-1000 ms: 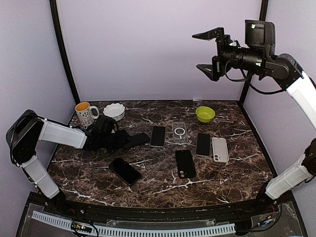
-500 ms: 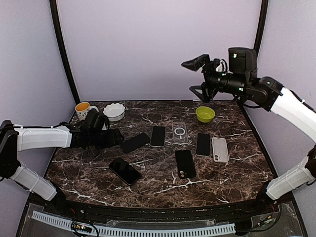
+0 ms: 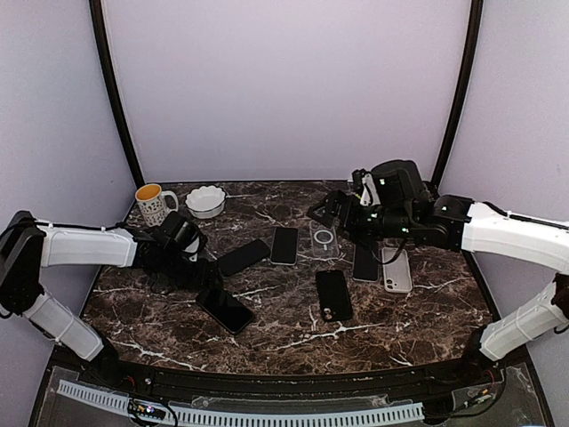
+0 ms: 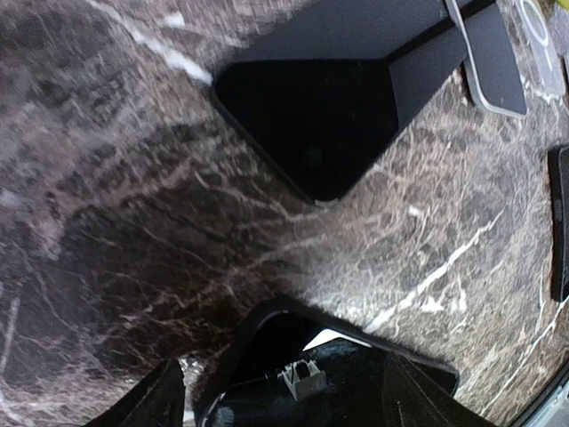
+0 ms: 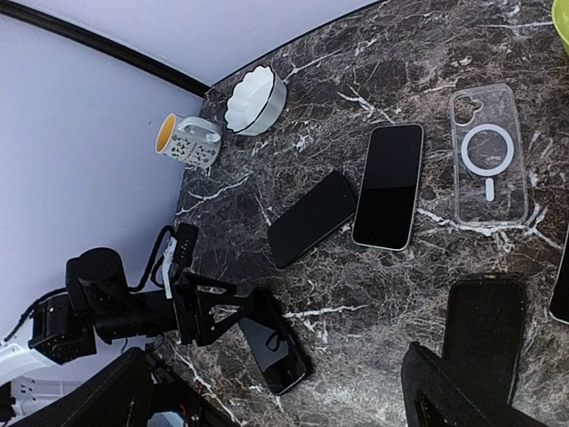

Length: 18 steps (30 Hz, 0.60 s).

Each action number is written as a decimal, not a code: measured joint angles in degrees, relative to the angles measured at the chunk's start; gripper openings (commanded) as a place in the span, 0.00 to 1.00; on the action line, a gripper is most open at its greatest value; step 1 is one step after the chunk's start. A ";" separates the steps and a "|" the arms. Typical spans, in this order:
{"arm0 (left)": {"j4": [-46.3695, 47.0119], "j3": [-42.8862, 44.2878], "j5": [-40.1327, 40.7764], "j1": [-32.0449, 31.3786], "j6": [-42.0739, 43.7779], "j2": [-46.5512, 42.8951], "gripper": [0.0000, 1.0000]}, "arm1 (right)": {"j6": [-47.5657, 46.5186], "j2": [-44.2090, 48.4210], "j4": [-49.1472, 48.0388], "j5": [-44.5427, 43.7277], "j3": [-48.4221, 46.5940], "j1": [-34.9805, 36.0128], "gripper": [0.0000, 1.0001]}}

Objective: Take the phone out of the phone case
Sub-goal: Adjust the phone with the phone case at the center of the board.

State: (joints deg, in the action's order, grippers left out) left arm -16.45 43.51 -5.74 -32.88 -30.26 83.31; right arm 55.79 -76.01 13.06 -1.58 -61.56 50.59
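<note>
The phone in its black case [image 3: 225, 309] lies screen up at the front left of the table, seen close at the bottom of the left wrist view [image 4: 329, 374] and also in the right wrist view [image 5: 277, 353]. My left gripper [image 3: 201, 269] is open low over that phone's far-left end, one finger [image 4: 164, 400] on each side; whether they touch it I cannot tell. My right gripper [image 3: 324, 213] hangs open above the clear case [image 3: 324, 238], holding nothing.
A bare black phone [image 3: 243, 256], a silver-edged phone [image 3: 284, 245], a black case [image 3: 333, 294], another phone [image 3: 365, 262] and a white case [image 3: 397, 270] lie across the middle. A mug [image 3: 153, 204] and a white bowl [image 3: 205, 201] stand at the back left.
My right arm has come down from high at the back right but is still well above the table. My left gripper has moved from the bare black phone toward the cased phone.
</note>
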 measured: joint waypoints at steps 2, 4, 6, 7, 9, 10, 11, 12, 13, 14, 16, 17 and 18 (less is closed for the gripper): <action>-0.24 -0.26 -1.18 0.00 0.46 0.81 0.79 | -1.79 0.31 0.00 -0.11 0.90 0.44 0.99; -0.59 -0.72 -1.57 0.00 0.66 1.20 0.78 | -3.21 0.48 0.52 -0.61 1.60 0.70 0.98; -0.92 -1.64 -1.90 0.00 0.68 1.22 0.79 | -4.48 0.48 1.38 -1.22 2.12 0.72 0.99; -0.98 -2.34 -2.16 0.00 0.70 1.20 0.78 | -4.92 0.48 1.70 -1.46 2.34 0.74 0.99; -0.74 -2.99 -2.84 0.00 0.98 0.59 0.78 | -6.23 0.48 3.10 -2.12 2.69 0.76 0.99; -0.39 -3.45 -3.15 0.00 1.07 0.17 0.78 | -6.84 0.48 3.69 -2.34 2.80 0.76 0.99; -0.22 -3.87 -3.56 0.00 1.20 -0.20 0.78 | -7.52 0.52 4.13 -2.62 3.02 0.74 0.99; -0.07 -4.13 -3.87 0.00 1.20 -0.44 0.77 | -8.22 0.61 4.42 -2.91 3.28 0.76 0.99; 0.07 -4.42 -4.22 0.00 1.16 -0.74 0.77 | -8.87 0.76 4.74 -3.15 3.58 0.76 0.99; 0.09 -4.68 -4.52 0.00 1.11 -1.01 0.76 | -9.53 1.03 5.09 -3.41 3.91 0.76 0.99; 0.09 -5.05 -5.05 0.00 0.94 -1.44 0.76 | -10.78 1.77 5.70 -3.89 4.70 0.76 0.99; 0.09 -5.27 -5.29 0.00 0.68 -1.70 0.75 | -11.45 2.34 6.16 -4.22 5.14 0.76 0.99; 0.02 -5.44 -5.46 0.00 0.44 -1.92 0.75 | -12.15 2.95 6.54 -4.46 5.64 0.76 0.99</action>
State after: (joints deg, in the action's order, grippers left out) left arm -16.43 38.06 -11.20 -32.88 -29.82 81.38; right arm 43.64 -73.06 19.59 -6.04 -55.92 51.35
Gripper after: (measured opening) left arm 0.759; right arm 0.986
